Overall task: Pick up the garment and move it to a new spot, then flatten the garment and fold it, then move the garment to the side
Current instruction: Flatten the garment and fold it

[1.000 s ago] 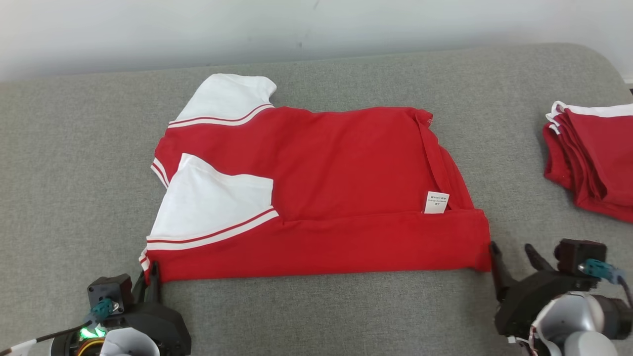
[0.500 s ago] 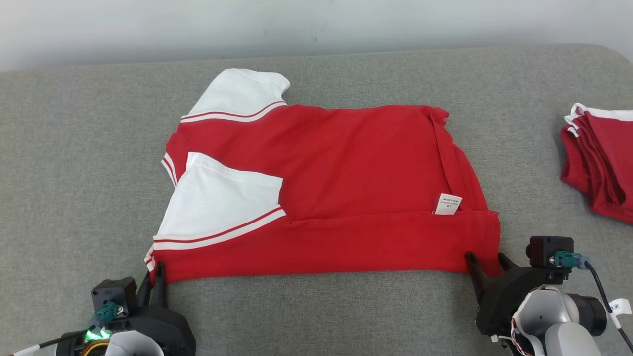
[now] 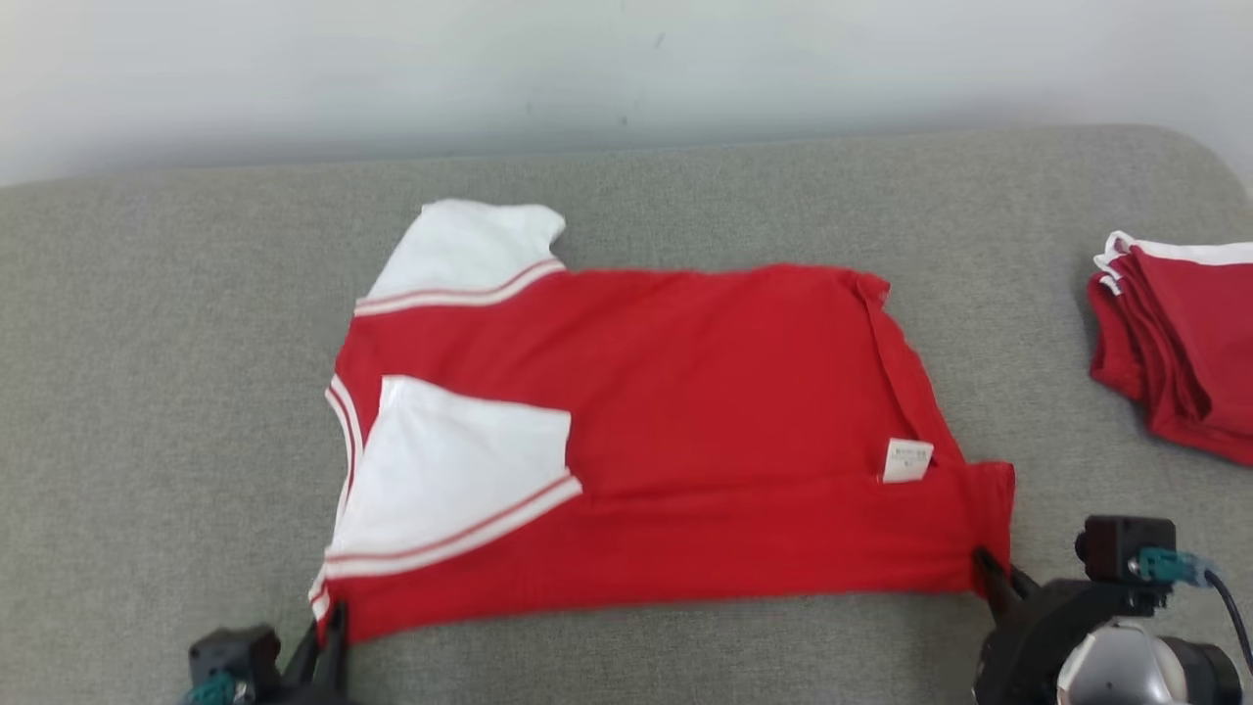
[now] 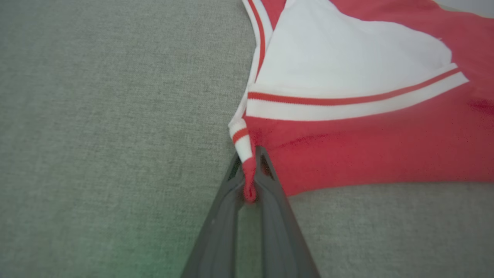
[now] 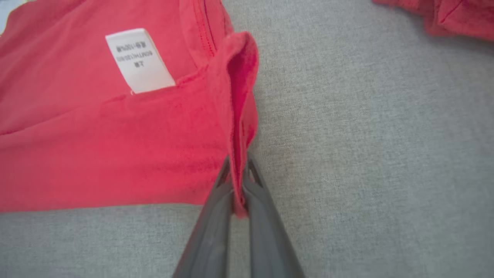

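A red garment (image 3: 685, 431) with white sleeves and striped trim lies partly folded on the grey cushion (image 3: 147, 392), its near long edge doubled over. A white label (image 3: 907, 460) shows near its right end. My left gripper (image 3: 333, 619) is shut on the near left corner, pinching the striped hem (image 4: 249, 170) between its fingers. My right gripper (image 3: 987, 568) is shut on the near right corner, where the red edge (image 5: 237, 181) stands bunched between the fingers.
A stack of folded red garments (image 3: 1180, 343) with white trim lies at the cushion's right edge and also shows as a red heap (image 5: 444, 15) in the right wrist view. A pale wall (image 3: 587, 69) runs behind the cushion. Bare grey fabric surrounds the garment.
My right gripper went from open beside the near right corner to shut on it. The head camera has shifted, so the whole scene sits lower in view. The left gripper keeps its hold.
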